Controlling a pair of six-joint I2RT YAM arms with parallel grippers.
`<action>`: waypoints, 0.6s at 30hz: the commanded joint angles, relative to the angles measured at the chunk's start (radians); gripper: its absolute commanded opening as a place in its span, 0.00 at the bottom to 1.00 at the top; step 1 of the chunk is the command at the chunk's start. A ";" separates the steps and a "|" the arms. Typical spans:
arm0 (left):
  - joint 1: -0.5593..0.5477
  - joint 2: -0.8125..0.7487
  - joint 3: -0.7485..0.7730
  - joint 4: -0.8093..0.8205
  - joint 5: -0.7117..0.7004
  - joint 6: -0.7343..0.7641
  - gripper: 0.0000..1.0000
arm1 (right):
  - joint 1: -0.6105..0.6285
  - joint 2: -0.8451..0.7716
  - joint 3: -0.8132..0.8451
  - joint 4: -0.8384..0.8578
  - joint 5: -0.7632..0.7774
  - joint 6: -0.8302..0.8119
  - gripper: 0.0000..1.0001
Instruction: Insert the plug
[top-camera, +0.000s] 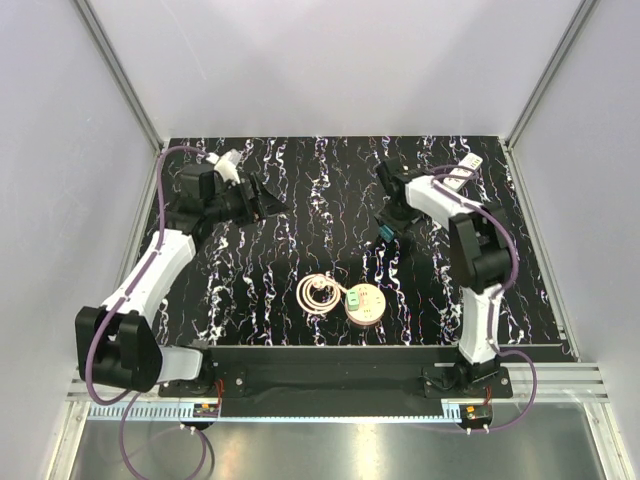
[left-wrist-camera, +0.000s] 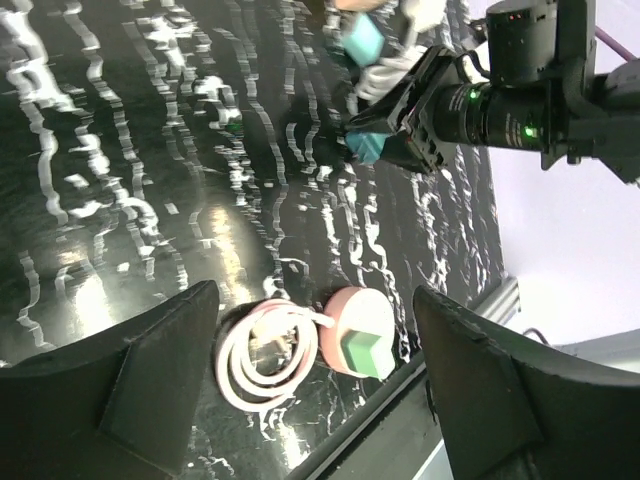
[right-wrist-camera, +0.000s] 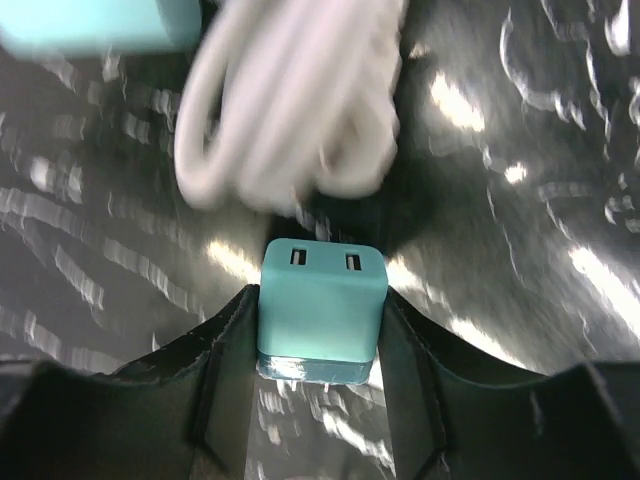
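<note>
Over the right half of the black marbled surface (top-camera: 300, 180), right gripper (top-camera: 388, 230) clenched on the teal plug (right-wrist-camera: 322, 305), left gripper (top-camera: 275, 203) released wide near the far left corner, pink round socket (top-camera: 365, 303) beside coiled cable (top-camera: 318, 293) by the near edge's middle.

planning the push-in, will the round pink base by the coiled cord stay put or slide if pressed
Probably slides: the round pink base sits loose on the glossy table, nothing visibly clamping it. Low and flat, it seems unlikely to tip or roll. The coiled cord beside it looks thin and floppy, so little anchoring.
</note>
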 joint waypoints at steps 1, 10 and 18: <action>-0.064 -0.062 0.011 0.077 -0.014 0.012 0.81 | 0.020 -0.253 -0.098 0.106 -0.110 -0.035 0.00; -0.262 -0.171 -0.002 0.163 -0.241 -0.032 0.77 | 0.161 -0.560 -0.336 0.316 -0.251 0.166 0.00; -0.350 -0.188 -0.039 0.227 -0.309 -0.089 0.73 | 0.224 -0.672 -0.393 0.408 -0.285 0.246 0.00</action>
